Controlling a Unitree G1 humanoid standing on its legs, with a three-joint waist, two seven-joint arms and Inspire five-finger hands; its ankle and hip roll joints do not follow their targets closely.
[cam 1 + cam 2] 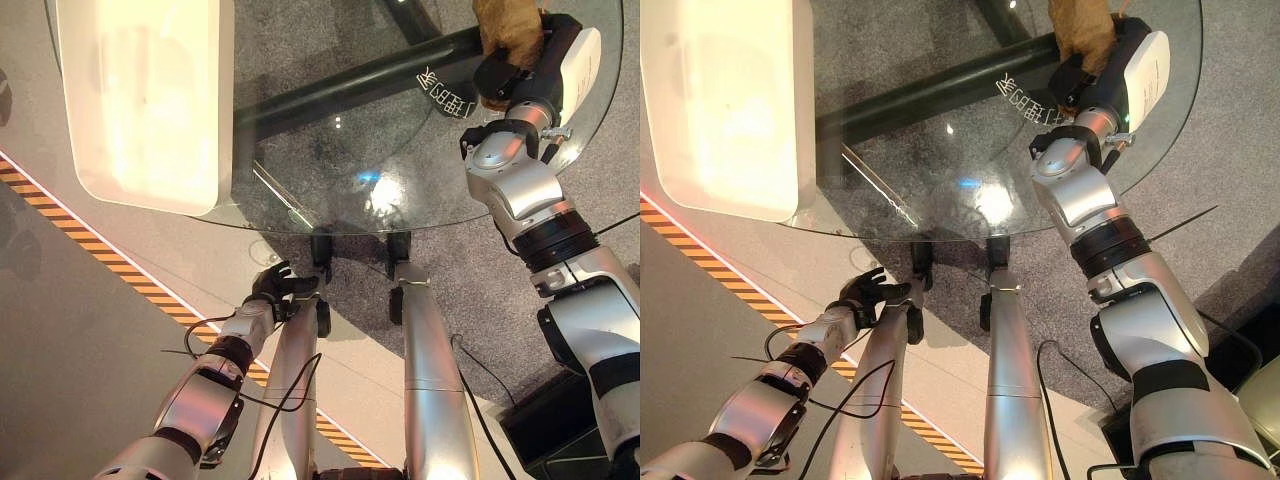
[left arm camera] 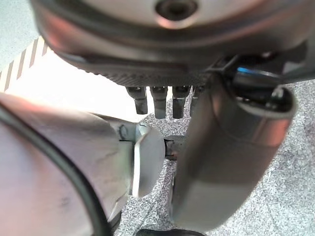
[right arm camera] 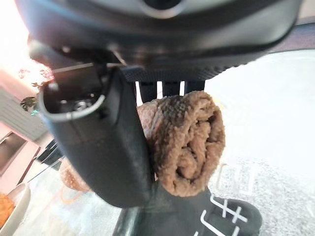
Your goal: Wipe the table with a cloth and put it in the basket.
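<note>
A brown fluffy cloth [image 1: 508, 30] sits at the far right of the round glass table [image 1: 400, 190]. My right hand [image 1: 530, 72] is shut on it from the table's right rim. In the right wrist view the cloth [image 3: 189, 142] is bunched into a roll, pinched between thumb and fingers. The white basket [image 1: 150, 190] lies on the table's left side, well apart from the cloth. My left hand [image 1: 280, 290] hangs below the table's near edge, open and holding nothing; its fingers [image 2: 160, 101] are straight.
Under the glass runs a dark table-base bar [image 1: 340, 85]; the glass has white lettering. An orange-and-black striped tape line [image 1: 120, 270] crosses the floor on the left. Bare glass lies between the basket and the cloth.
</note>
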